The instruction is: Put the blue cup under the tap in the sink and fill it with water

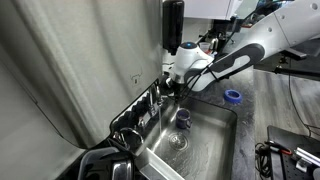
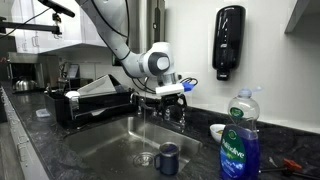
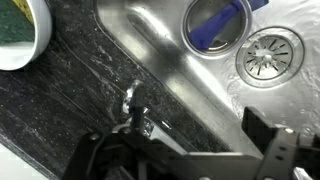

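Note:
The blue cup (image 1: 183,118) (image 2: 168,157) (image 3: 215,22) stands upright on the floor of the sink (image 1: 215,135) (image 2: 105,145) (image 3: 180,45), close beside the round drain (image 3: 268,52). The chrome tap (image 1: 157,98) rises from the sink's back edge, and one small lever (image 3: 133,98) shows in the wrist view. My gripper (image 1: 180,88) (image 2: 172,103) (image 3: 177,130) hangs open over that back edge at the tap, above and apart from the cup. Nothing is held between its dark fingers (image 3: 262,130). I cannot tell whether water is running.
A blue tape ring (image 1: 232,96) lies on the dark counter. A dish soap bottle (image 2: 240,140) and a white bowl (image 2: 218,131) stand beside the sink. A bowl holding a sponge (image 3: 20,30) sits by the tap. A black dispenser (image 2: 229,40) hangs on the wall.

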